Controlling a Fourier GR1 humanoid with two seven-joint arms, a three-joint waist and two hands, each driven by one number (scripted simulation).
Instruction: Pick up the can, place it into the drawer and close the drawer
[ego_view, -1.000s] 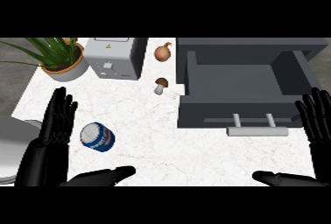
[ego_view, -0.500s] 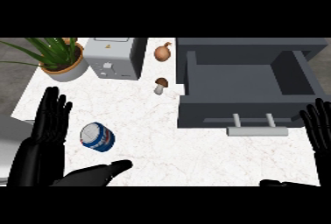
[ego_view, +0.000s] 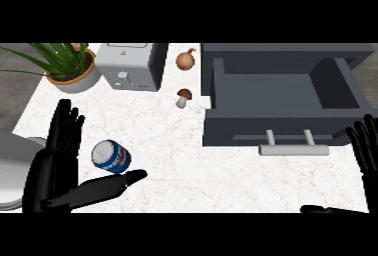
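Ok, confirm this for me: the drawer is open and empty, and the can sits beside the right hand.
One slip: the head view shows the can beside the left hand, not the right hand. The drawer is open and empty.

A blue-and-white can (ego_view: 111, 156) lies on a white marbled counter (ego_view: 192, 165) with a dark grey drawer (ego_view: 280, 102), silver toaster (ego_view: 134, 66) and black hands (ego_view: 63, 150).

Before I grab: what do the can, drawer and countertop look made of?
Can: likely metal, pale shiny top, blue-and-white printed wrap. Drawer: matte dark grey, painted metal or plastic, cannot tell; its handle looks like light metal. Countertop: white with faint veins, probably marble or a look-alike.
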